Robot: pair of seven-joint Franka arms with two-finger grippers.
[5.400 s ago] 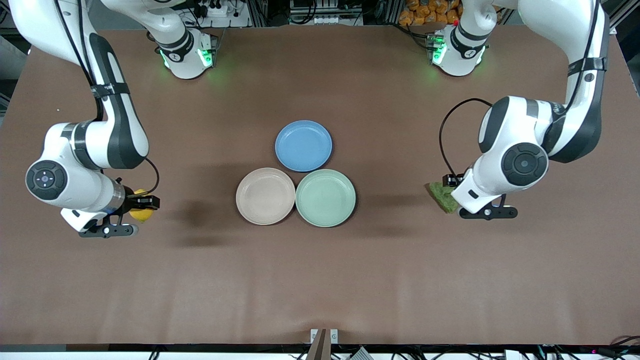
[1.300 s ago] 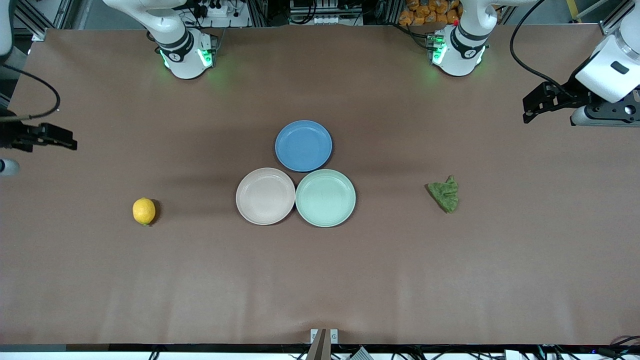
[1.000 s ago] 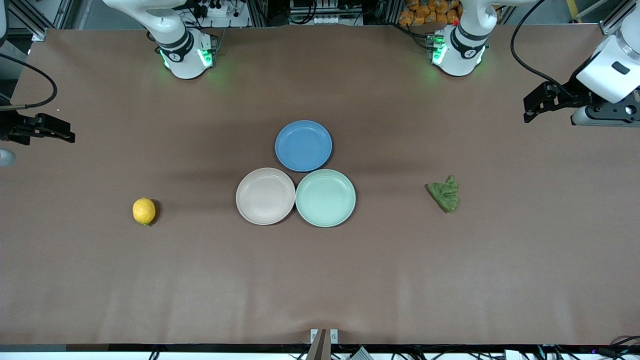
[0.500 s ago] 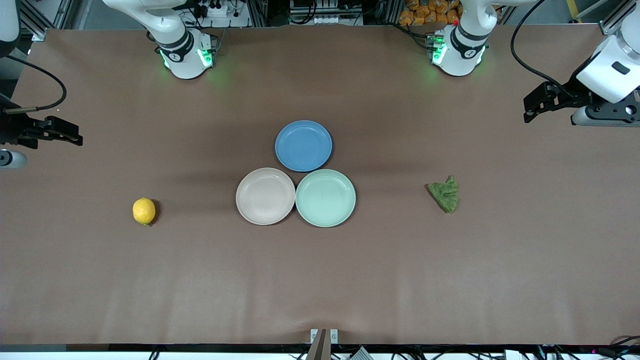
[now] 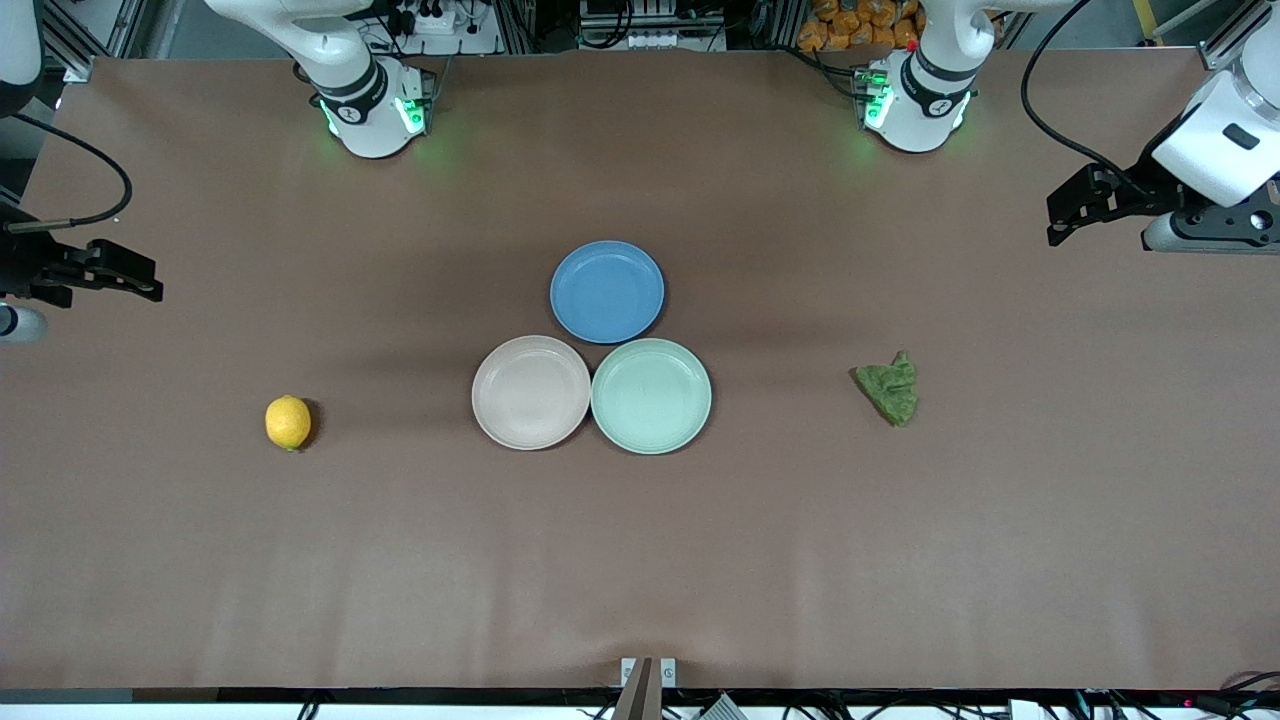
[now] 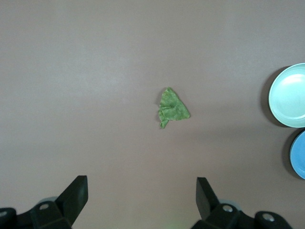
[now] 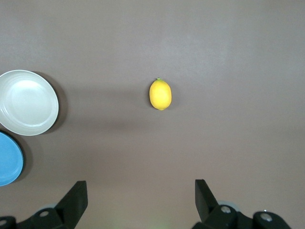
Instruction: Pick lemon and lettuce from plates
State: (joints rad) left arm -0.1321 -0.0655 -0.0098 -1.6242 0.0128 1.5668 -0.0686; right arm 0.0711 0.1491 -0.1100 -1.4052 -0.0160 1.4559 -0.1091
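The yellow lemon (image 5: 288,422) (image 7: 160,94) lies on the brown table toward the right arm's end, apart from the plates. The wrinkly green lettuce (image 5: 888,390) (image 6: 172,108) lies on the table toward the left arm's end. At the centre, the beige-pink plate (image 5: 531,392) (image 7: 28,102) and the mint plate (image 5: 651,396) (image 6: 288,95) stand empty, side by side. My right gripper (image 5: 150,280) (image 7: 140,193) hangs open, high over its end of the table. My left gripper (image 5: 1055,220) (image 6: 141,191) hangs open, high over the other end. Neither holds anything.
An empty blue plate (image 5: 607,291) touches both plates, farther from the front camera. The arm bases (image 5: 375,110) (image 5: 915,100) stand along the table's back edge. A small bracket (image 5: 647,675) sits at the table's front edge.
Both grippers, earlier low at the lemon and lettuce, are now raised away toward the table's ends. In the last second the right gripper drifted slightly; the left stayed still.
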